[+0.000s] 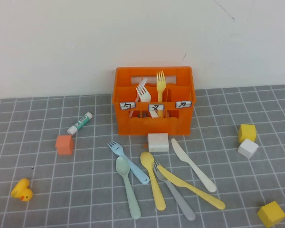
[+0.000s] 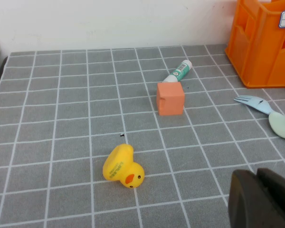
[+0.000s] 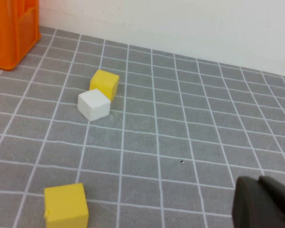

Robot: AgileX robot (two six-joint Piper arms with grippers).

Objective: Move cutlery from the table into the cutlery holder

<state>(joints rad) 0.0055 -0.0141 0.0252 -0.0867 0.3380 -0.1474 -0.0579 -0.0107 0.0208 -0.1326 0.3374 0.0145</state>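
The orange cutlery holder (image 1: 133, 124) stands at the back centre with a white fork (image 1: 143, 92) and a yellow fork (image 1: 160, 84) upright in it. In front of it on the table lie a light blue fork (image 1: 128, 162), a mint spoon (image 1: 128, 186), a yellow spoon (image 1: 153, 185), a grey fork (image 1: 175, 194), a yellow knife (image 1: 190, 186) and a white knife (image 1: 192, 164). Neither arm shows in the high view. My left gripper (image 2: 255, 175) is shut and empty, well above the table's left. My right gripper (image 3: 257, 181) is shut and empty, at the right.
A white block (image 1: 158, 142) sits against the holder's front. A glue stick (image 1: 80, 123), an orange cube (image 1: 64, 144) and a yellow duck (image 1: 22, 190) lie at the left. A yellow cube (image 1: 247, 132), a white cube (image 1: 247, 148) and another yellow cube (image 1: 270, 213) lie at the right.
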